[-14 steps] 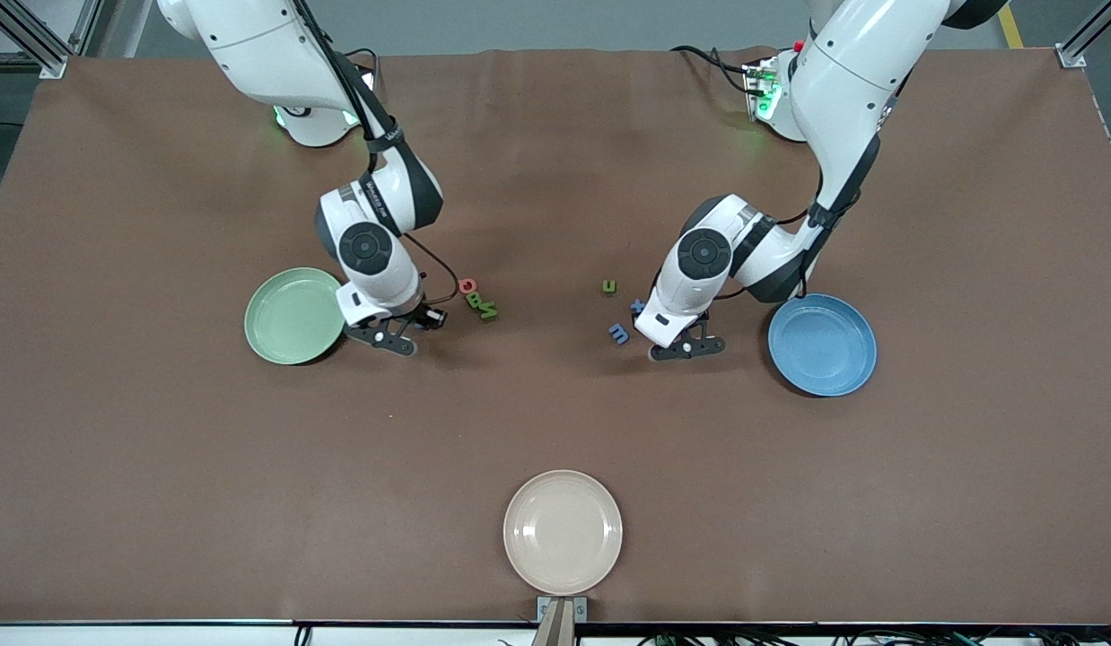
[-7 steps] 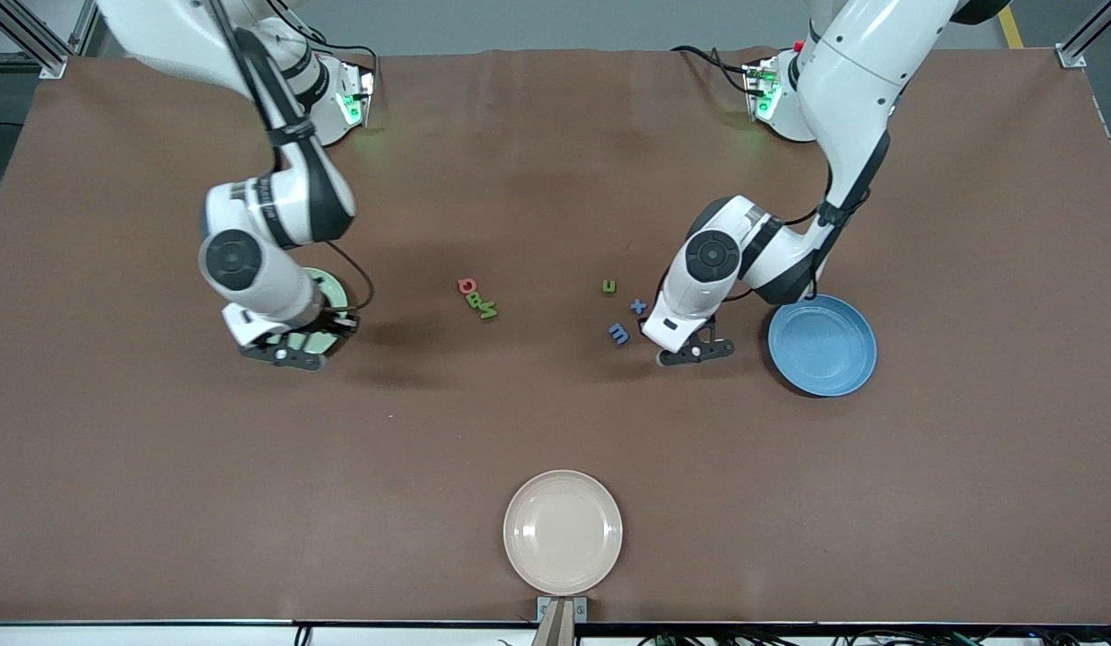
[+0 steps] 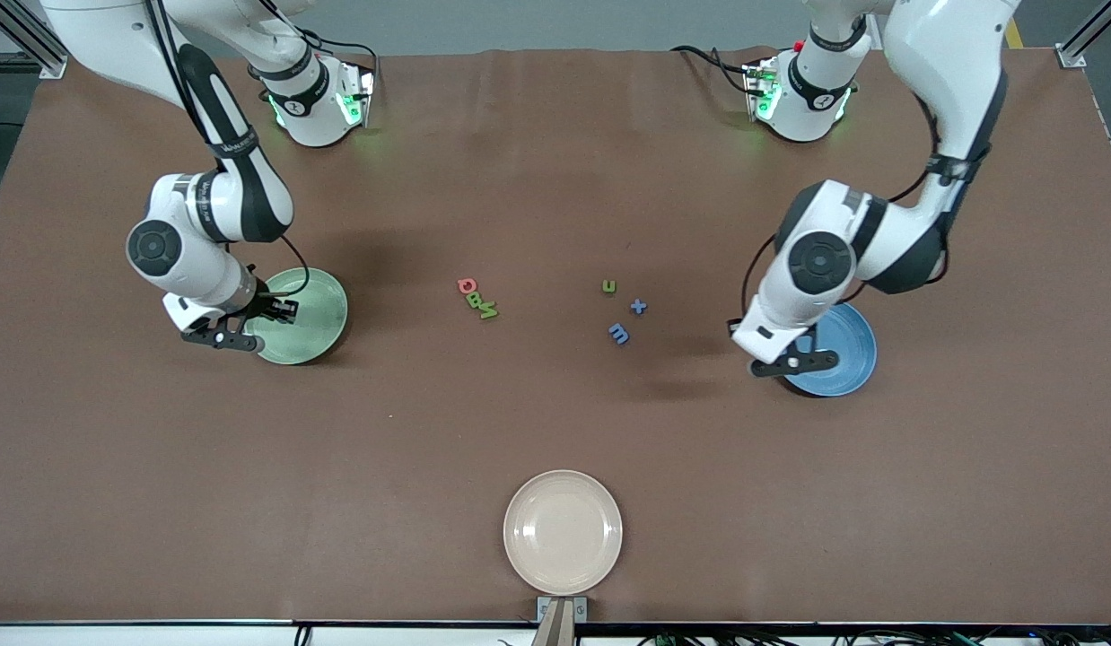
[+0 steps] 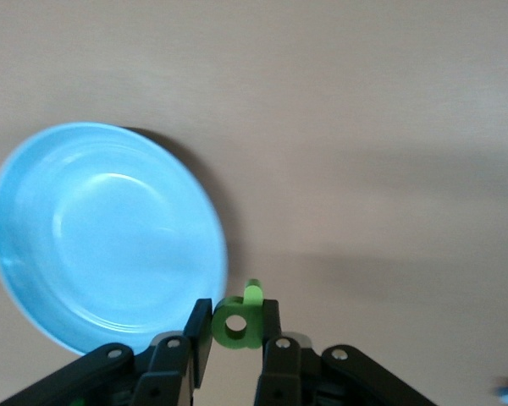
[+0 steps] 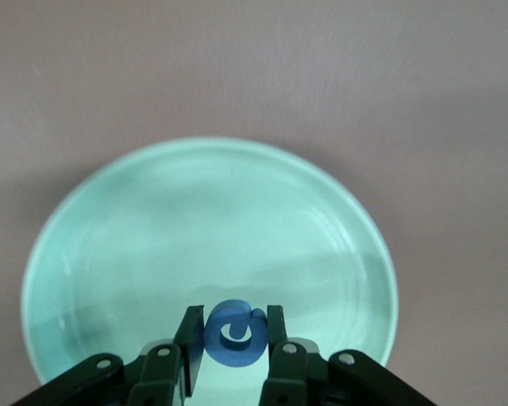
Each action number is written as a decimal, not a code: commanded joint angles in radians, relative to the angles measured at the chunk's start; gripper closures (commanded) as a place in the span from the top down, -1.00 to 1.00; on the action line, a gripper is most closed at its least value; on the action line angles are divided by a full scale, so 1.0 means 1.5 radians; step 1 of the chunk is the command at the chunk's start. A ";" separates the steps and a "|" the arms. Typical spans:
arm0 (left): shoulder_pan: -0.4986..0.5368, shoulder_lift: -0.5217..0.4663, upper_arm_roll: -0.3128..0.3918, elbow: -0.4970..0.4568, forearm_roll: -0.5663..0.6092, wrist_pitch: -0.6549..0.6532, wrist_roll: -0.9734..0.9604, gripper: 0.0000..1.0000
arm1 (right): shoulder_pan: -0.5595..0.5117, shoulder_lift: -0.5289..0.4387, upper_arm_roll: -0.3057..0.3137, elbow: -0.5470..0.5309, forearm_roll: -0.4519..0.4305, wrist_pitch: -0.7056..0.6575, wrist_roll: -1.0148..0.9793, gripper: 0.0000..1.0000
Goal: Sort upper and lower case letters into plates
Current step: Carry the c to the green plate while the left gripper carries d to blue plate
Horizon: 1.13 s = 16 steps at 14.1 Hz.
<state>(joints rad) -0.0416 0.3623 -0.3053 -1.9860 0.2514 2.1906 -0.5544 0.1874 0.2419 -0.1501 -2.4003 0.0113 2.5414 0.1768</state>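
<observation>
Two white jointed arms work over a matte brown counter (image 3: 555, 422). The left tool (image 4: 236, 338) is clamped on a small chunky green toy letter (image 4: 237, 320), a rounded form with a hole and a short stem, pinched between flat black fingers (image 4: 200, 337); it hangs over the counter just at the rim of the round, shallow, glossy blue plastic plate (image 4: 85, 237), which lies at the left arm's end, and in the front view the left tool (image 3: 793, 363) overlaps the edge of that blue plate (image 3: 843, 345). The right tool (image 5: 234, 342) is clamped on a small chunky blue toy letter (image 5: 234, 332), a curled, rounded form, and hangs over the round, shallow, smooth light green plastic plate (image 5: 212, 228); in the front view the right tool (image 3: 222, 339) sits at the edge of that green plate (image 3: 313, 305) toward the right arm's end. Between the two tools, loose letters lie flat on the counter: toward the right tool, a red letter (image 3: 467, 285) touching two green letters (image 3: 481, 305) in a short diagonal row; toward the left tool, a small green letter (image 3: 609, 287), a blue cross-shaped letter (image 3: 638, 306) and a blue letter (image 3: 619, 334), set slightly apart. A round, shallow, cream-beige plate (image 3: 563, 531) lies well apart from both tools, at the counter edge nearest the front camera.
</observation>
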 commanded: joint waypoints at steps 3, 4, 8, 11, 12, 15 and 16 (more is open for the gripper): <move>0.104 -0.011 -0.007 -0.056 0.011 0.019 0.143 -0.91 | 0.001 -0.021 0.011 -0.035 -0.004 0.015 0.000 0.40; 0.117 -0.009 -0.007 -0.068 0.013 0.039 0.159 -0.91 | 0.001 -0.022 0.011 -0.034 -0.006 0.012 0.001 0.99; 0.154 0.011 -0.007 -0.086 0.073 0.078 0.173 -0.91 | 0.026 -0.034 0.023 -0.001 0.025 -0.043 0.041 1.00; 0.178 0.037 -0.007 -0.091 0.109 0.120 0.173 -0.89 | 0.120 -0.036 0.028 0.028 0.080 -0.054 0.161 1.00; 0.179 0.041 -0.006 -0.091 0.114 0.125 0.173 -0.89 | 0.153 -0.032 0.028 0.039 0.084 -0.052 0.209 1.00; 0.186 0.053 -0.006 -0.091 0.116 0.133 0.174 -0.88 | 0.241 -0.009 0.028 0.059 0.085 -0.006 0.343 1.00; 0.186 0.058 -0.006 -0.091 0.116 0.135 0.174 -0.86 | 0.262 0.005 0.028 0.069 0.085 -0.001 0.379 1.00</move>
<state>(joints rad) 0.2266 0.4452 -0.3049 -2.1170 0.4052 2.3746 -0.2967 0.5278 0.2159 -0.0980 -2.3188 0.1322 2.5150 0.6501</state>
